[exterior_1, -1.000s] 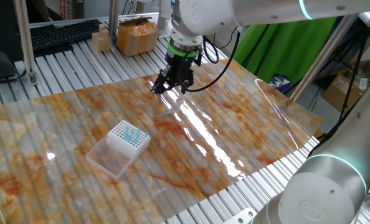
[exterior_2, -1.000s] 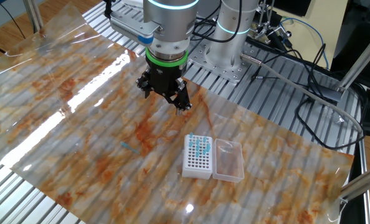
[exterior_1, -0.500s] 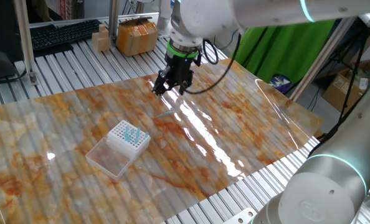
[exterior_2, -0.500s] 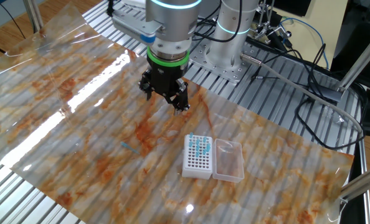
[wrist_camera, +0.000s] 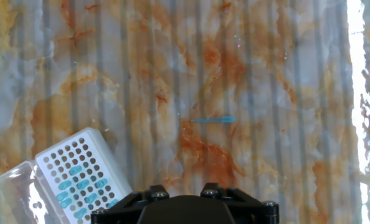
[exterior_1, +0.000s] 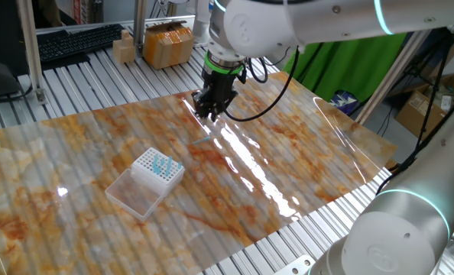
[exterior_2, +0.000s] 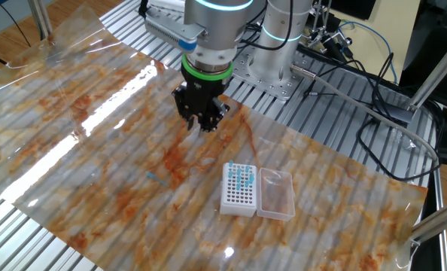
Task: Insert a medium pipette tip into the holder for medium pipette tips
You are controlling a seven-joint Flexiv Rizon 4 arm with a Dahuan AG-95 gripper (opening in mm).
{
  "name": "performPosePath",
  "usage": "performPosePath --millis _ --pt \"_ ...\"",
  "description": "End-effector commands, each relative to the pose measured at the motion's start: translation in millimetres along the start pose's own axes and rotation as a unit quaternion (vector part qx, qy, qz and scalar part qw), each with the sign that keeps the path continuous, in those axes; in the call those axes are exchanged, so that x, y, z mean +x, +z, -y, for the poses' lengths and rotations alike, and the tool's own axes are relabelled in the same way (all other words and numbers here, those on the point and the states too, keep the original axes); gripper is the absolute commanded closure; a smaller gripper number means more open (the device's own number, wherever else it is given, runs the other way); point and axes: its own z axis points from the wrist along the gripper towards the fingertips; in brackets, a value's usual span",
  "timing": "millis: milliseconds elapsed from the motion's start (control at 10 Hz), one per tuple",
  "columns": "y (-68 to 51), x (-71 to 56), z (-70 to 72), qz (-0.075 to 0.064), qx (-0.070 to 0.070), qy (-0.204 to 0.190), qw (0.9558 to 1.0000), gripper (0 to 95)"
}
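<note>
Jaws look nearly closed and empty, though fingertips are hard to see; the gripper (exterior_1: 210,112) hangs above the mat. Tip (wrist_camera: 213,120) lies flat at centre of the hand view, alone. Holder (wrist_camera: 79,179) sits lower left, apart. Likely the approach step: next, open, descend over the tip, pinch it.

The sheet (exterior_1: 303,153) under the claw (exterior_2: 203,124) was glossy, marble-patterned and ribbed, glaring white beside it. Below it lay a translucent bluish plastic tip (wrist_camera: 213,120); further off, a matt white plastic rack (exterior_2: 237,197) with clear lid (exterior_2: 277,194).
</note>
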Motion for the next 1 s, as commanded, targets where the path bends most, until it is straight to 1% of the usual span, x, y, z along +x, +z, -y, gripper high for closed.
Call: performPosePath --millis 100,300,600,700,800,900,1000 --pt "-0.5 2.3 0.4 -0.003 0.000 0.000 1.0000 95.0" --pt "1.1 1.7 0.5 -0.005 -0.002 -0.001 1.0000 95.0" --pt "4.8 0.3 1.0 -0.004 -0.002 0.000 1.0000 95.0" --pt "8.8 -1.4 2.0 -0.006 -0.008 0.002 0.9999 95.0" --pt "12.4 -2.7 2.7 -0.006 -0.011 0.002 0.9999 95.0" --pt "20.3 -5.2 4.9 -0.007 -0.012 0.003 0.9999 95.0" --pt "25.0 -6.7 6.6 -0.008 -0.013 0.007 0.9999 95.0"
